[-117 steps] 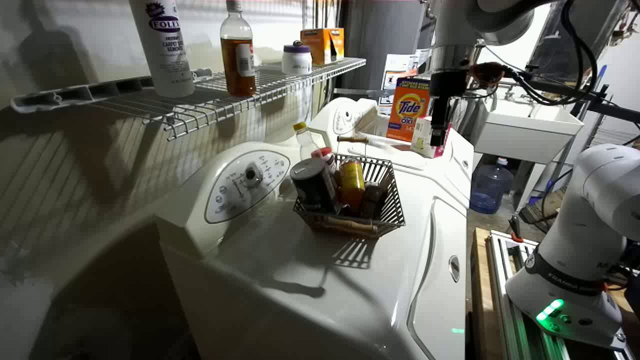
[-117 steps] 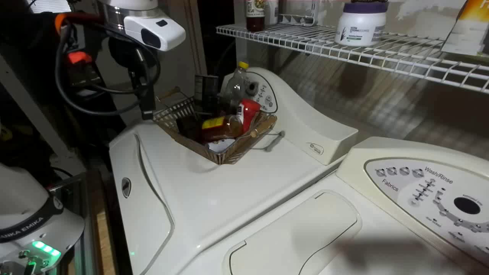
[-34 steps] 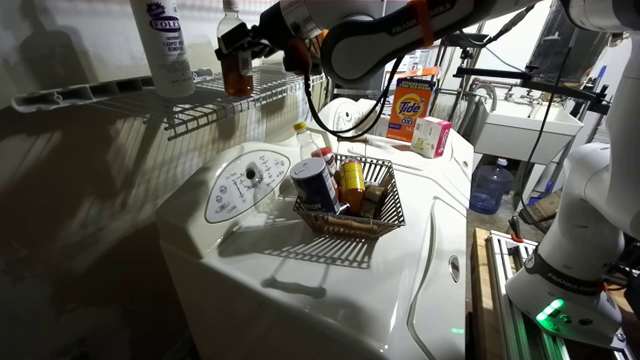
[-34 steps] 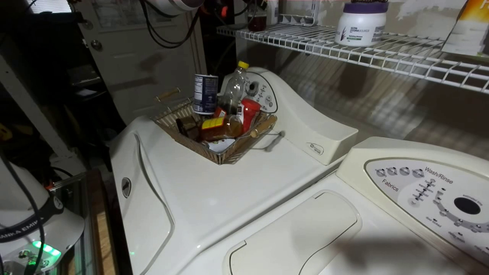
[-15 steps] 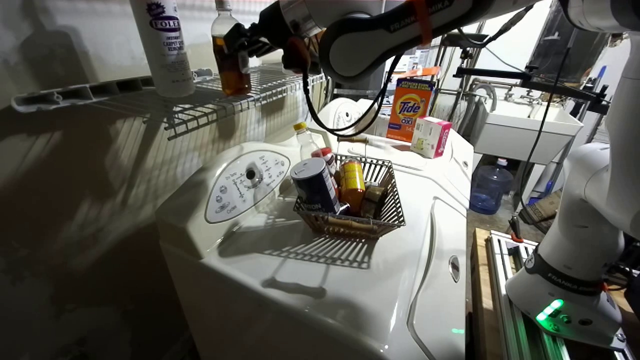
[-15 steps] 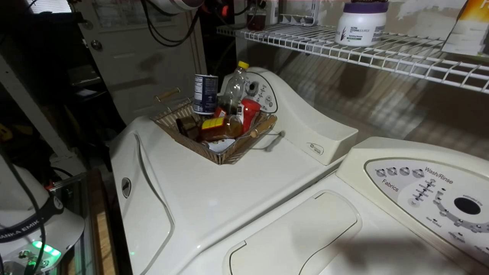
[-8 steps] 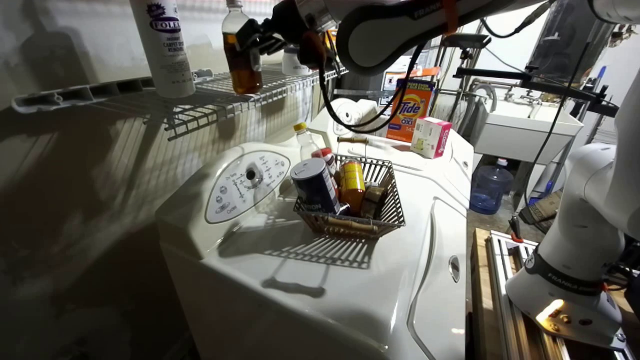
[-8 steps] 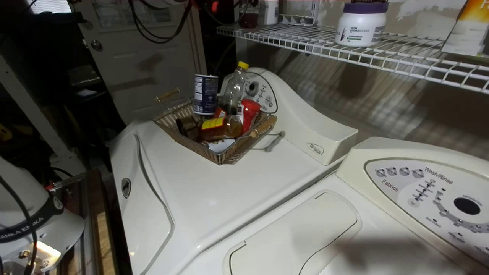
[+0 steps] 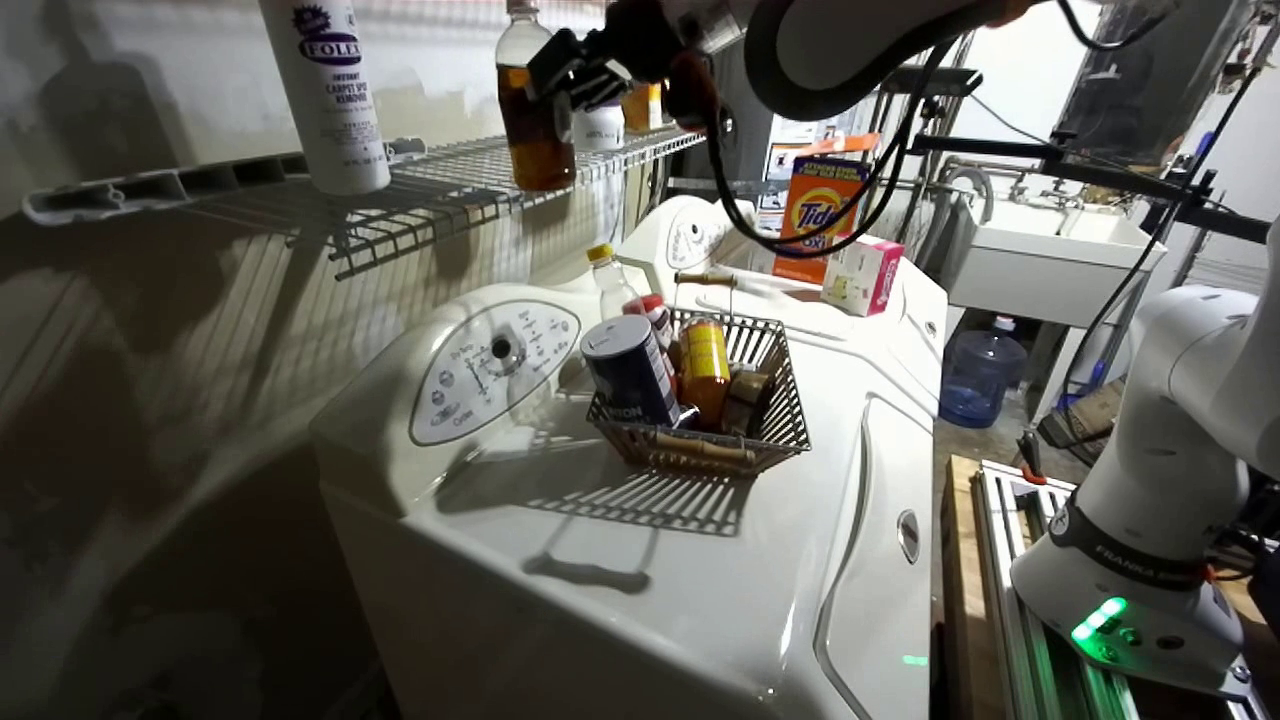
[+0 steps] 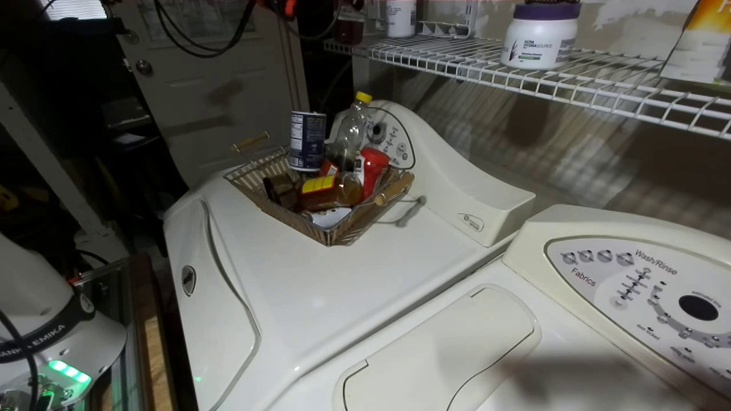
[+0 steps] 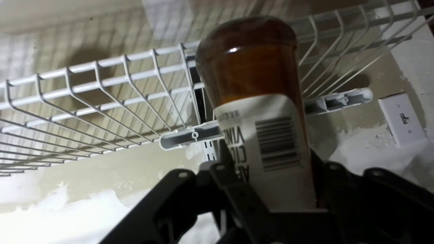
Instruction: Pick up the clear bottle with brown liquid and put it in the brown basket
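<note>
The clear bottle with brown liquid (image 9: 540, 150) hangs roughly upright in my gripper (image 11: 268, 156), which is shut on it around its pale label. In the wrist view its base shows in front of the shelf's edge wires. Part of the bottle (image 10: 349, 29) also appears at the top of an exterior view, its upper end cut off. Below and apart from it, the brown basket (image 10: 285, 220) rests on the white machine top. Inside lie a dark blue can (image 9: 625, 370), a yellow-labelled bottle (image 9: 705, 365), a clear yellow-capped bottle (image 10: 351, 131) and a red-lidded container (image 10: 374, 165).
The white wire shelf (image 9: 430, 200) carries a tall white bottle (image 9: 335, 110) and a purple-lidded jar (image 10: 539, 40). A slack cable (image 9: 790, 245) loops beneath the arm. Farther along stand an orange Tide box (image 9: 820, 200) and a pink-white box (image 9: 862, 275).
My gripper has carried the bottle away from the tall white bottle, out past the shelf's edge. Part of the purple-lidded jar now shows behind it. The basket and its contents have not moved.
</note>
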Motion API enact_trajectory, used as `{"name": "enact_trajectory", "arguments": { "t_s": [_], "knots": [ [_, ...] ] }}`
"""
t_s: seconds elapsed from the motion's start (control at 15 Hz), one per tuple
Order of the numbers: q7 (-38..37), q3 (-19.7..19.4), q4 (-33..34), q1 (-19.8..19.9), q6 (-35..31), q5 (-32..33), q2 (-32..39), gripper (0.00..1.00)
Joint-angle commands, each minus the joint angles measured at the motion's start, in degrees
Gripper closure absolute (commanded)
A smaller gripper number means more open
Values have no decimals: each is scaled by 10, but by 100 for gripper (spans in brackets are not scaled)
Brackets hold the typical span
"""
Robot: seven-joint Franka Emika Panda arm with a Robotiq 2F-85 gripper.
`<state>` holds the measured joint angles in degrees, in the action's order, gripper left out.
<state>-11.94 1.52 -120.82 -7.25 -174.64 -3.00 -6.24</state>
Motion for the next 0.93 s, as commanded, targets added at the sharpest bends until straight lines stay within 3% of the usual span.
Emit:
{"name": "enact_trajectory", "arguments": {
  "t_s": [0.0,0.2,0.47,0.87],
  "knots": [
    [37,-18,-75,-16,17,-41,-80,77],
    [45,-30,-122,-23,28,-46,-122,77],
    [29,-8,-179,20,61,-33,-176,77],
    [26,-12,-241,18,91,-47,-215,77]
  ]
}}
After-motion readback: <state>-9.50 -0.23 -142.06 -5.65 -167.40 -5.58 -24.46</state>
